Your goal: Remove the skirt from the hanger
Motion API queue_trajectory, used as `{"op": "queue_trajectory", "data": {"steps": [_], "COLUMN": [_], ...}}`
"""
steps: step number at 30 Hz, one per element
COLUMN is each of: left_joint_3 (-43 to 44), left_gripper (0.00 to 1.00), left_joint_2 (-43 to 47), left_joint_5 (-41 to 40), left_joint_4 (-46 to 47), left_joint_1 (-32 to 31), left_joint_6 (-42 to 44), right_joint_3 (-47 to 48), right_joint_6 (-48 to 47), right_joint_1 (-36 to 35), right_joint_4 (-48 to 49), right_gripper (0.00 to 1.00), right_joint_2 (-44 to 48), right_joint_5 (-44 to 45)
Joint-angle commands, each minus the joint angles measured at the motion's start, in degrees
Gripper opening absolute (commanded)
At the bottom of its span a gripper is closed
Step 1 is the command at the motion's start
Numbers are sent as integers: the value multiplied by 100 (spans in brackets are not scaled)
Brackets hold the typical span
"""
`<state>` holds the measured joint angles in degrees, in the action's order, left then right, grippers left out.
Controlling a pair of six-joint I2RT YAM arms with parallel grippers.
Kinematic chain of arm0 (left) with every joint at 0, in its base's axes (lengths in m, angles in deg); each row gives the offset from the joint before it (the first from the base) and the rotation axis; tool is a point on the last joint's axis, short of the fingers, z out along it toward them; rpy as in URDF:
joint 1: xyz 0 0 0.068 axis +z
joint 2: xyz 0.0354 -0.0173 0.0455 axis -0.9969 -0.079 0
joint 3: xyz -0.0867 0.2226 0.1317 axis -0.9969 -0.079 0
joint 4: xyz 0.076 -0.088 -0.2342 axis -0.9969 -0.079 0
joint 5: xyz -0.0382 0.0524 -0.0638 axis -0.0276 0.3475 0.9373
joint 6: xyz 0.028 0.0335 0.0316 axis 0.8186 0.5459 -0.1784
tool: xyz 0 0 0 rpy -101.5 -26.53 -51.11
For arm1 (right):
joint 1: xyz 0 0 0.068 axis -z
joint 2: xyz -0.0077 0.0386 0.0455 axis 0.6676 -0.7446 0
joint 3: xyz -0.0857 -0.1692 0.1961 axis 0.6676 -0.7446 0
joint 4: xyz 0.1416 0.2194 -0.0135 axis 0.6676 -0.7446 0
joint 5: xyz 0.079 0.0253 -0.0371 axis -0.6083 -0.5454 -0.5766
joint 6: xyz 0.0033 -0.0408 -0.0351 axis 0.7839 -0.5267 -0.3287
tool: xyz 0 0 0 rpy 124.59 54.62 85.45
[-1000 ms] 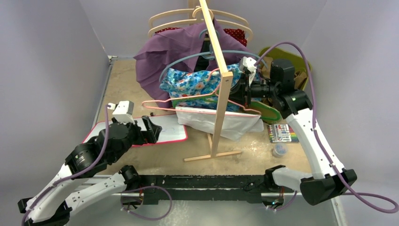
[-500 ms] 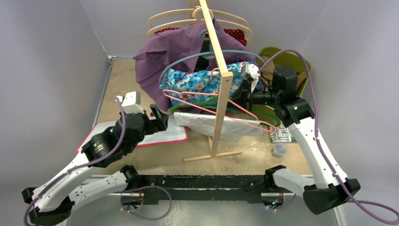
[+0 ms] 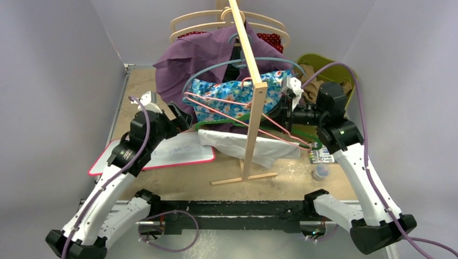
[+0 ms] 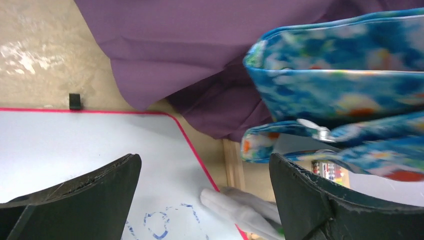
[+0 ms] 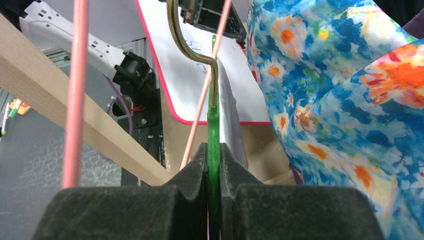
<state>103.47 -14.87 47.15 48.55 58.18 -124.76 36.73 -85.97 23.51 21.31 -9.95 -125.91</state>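
right gripper (image 5: 213, 152): fingers are pinching flat on the green hanger (image 5: 213, 125), no gap showing on either side of it; sitting right of centre in the top view, at the skirt's right edge
left gripper (image 4: 203, 162): fingers (image 4: 100, 185) are standing wide apart and gripping nothing; hovering left of centre in the top view, just off the skirt's left edge, above the whiteboard
floral skirt (image 3: 232, 93): hanging at the centre of the top view, off the table, partly behind the rack post; filling the upper right of the left wrist view, with a metal clip (image 4: 315, 132) showing on its edge; cannot tell which hanger is carrying it
green hanger: running below the skirt toward the lower right in the top view; its brass hook (image 5: 192, 50) is curling up at the top centre of the right wrist view
pink wire hanger (image 5: 78, 90): crossing the skirt diagonally from upper left to lower right in the top view; not being gripped
purple garment (image 3: 183, 65): draping at upper centre, behind and to the left of the skirt
wooden rack (image 3: 251, 135): standing at centre, its post crossing in front of the skirt
whiteboard (image 3: 178, 151): lying flat at lower left, pink rim, blue scribbles on it
white cloth (image 3: 232, 143): hanging from the green hanger, below the skirt in the top view, overlapping the whiteboard's right end
marker box (image 3: 324, 156): lying at right, beside the right arm
small jar (image 3: 321, 172): sitting just below the marker box
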Motion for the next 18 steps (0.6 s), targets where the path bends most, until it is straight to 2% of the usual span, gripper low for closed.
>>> {"op": "queue_trajectory", "data": {"steps": [1, 3, 5, 9, 11, 14, 18], "left_joint_3": [-261, -231, -356, -845, -863, -631, -157], "left_gripper": [100, 100, 100, 99, 99, 100, 100], "left_joint_2": [-83, -243, -380, -522, -502, -459, -476], "left_joint_5": [1869, 2235, 2836, 4477, 4850, 5290, 5674], "left_joint_4": [1073, 1193, 1650, 3764, 4590, 5257, 5170], "left_joint_1": [879, 1231, 1952, 3268, 3471, 3485, 3485], "left_joint_6": [-36, 5, -186, -1404, -1724, -1858, -1434], "right_joint_3": [80, 18, -55, -88, 7, 146, 415], "right_joint_6": [148, 187, 238, 78, -95, -246, -547], "right_joint_1": [-43, -50, -57, -66, -78, -85, -146], "right_joint_4": [452, 508, 572, 456, 355, 283, -77], "right_gripper": [0, 0, 0, 0, 0, 0, 0], "right_joint_2": [167, 234, 285, 241, 127, -140, -549], "right_joint_5": [-284, -285, -283, -267, -449, -970, -1008]}}
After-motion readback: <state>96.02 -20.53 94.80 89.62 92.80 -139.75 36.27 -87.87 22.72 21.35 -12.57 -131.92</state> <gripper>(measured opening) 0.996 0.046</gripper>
